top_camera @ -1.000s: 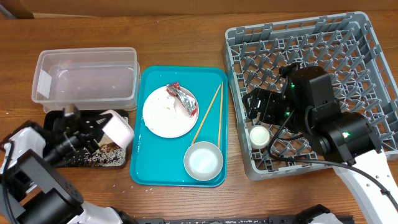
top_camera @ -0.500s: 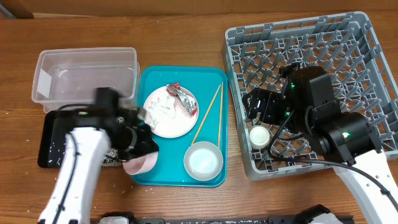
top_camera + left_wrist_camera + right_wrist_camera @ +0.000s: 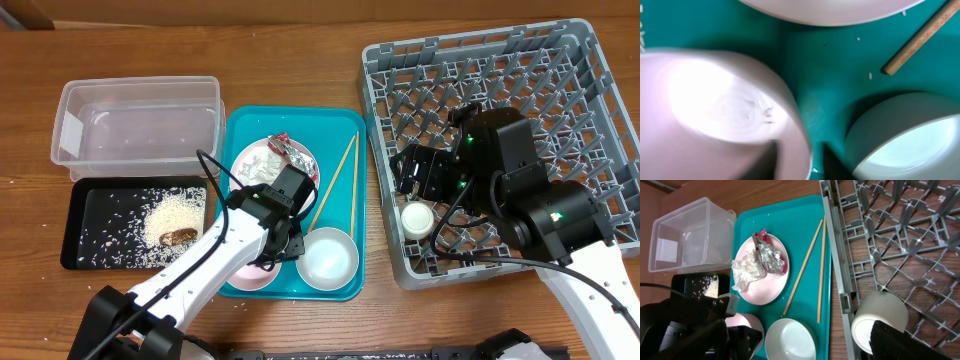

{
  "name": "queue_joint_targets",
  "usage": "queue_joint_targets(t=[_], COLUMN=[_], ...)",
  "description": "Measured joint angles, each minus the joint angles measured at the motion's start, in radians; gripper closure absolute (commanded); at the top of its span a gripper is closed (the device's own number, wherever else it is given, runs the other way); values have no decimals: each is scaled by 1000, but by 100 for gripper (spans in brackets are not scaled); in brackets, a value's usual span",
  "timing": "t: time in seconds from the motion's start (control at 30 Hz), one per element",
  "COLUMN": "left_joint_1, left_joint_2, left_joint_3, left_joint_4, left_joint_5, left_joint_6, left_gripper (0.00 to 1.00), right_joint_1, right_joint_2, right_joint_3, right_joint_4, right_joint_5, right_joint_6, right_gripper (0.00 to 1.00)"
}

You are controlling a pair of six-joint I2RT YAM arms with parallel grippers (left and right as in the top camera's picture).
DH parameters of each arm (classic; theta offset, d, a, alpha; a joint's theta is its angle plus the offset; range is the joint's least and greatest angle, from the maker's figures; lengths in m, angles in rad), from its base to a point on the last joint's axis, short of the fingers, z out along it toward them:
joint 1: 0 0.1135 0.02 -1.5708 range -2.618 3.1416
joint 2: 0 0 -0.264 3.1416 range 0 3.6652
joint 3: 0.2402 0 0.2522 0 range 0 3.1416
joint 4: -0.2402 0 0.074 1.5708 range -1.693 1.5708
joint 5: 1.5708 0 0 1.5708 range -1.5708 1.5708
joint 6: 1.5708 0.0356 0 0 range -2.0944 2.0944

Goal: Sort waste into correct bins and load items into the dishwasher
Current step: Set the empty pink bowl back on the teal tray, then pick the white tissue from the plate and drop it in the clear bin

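Left wrist view shows my left gripper (image 3: 800, 162) astride the rim of the pinkish bowl (image 3: 715, 100), at seven o'clock on the teal tray (image 3: 830, 75); the gripper is opening, releasing the bowl. Probably light, stiff, slippery, breakable: hold the rim wall.

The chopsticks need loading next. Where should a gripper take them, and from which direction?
Probably near their far ends, where the two chopsticks converge; toward the white bowl they splay apart. Come straight down, closing across both, because they lie flat on the teal tray.
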Motion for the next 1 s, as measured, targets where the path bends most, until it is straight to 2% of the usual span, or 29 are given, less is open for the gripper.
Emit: queue_joint_targets(t=[0.03,0.17,0.27,0.47,0.77,0.8,0.83,0.9,0.93,0.97,1.0], left_joint_1=[0,0,8,103,237,240,244,245,245,245,245], left_joint_2=[0,1,1,8,239,262,278,304,312,316,317], left_joint_3=[3,60,156,217,220,220,220,220,220,220,221], left_joint_4=[-14,-64,-45,158,265,282,292,303,305,304,299], left_joint_5=[0,-8,-54,-162,-200,-200,-199,-198,-193,-184,-175], left_joint_6=[-10,-1,24,138,238,244,250,264,265,267,267], left_gripper=[25,12,12,15,9,12,19,48,69,86,96], right_joint_1=[0,0,0,0,0,0,0,0,0,0,0], right_joint_2=[0,0,0,0,0,0,0,0,0,0,0], right_joint_3=[0,0,0,0,0,0,0,0,0,0,0], right_joint_4=[1,1,0,0,2,1,2,1,1,1,0], right_joint_5=[0,0,0,0,0,0,0,0,0,0,0], right_joint_6=[0,-4,-5,-8,-8,-8,-8,-8,-8,-8,-8], right_gripper=[6,6,6,6,6,6,6,6,6,6,6])
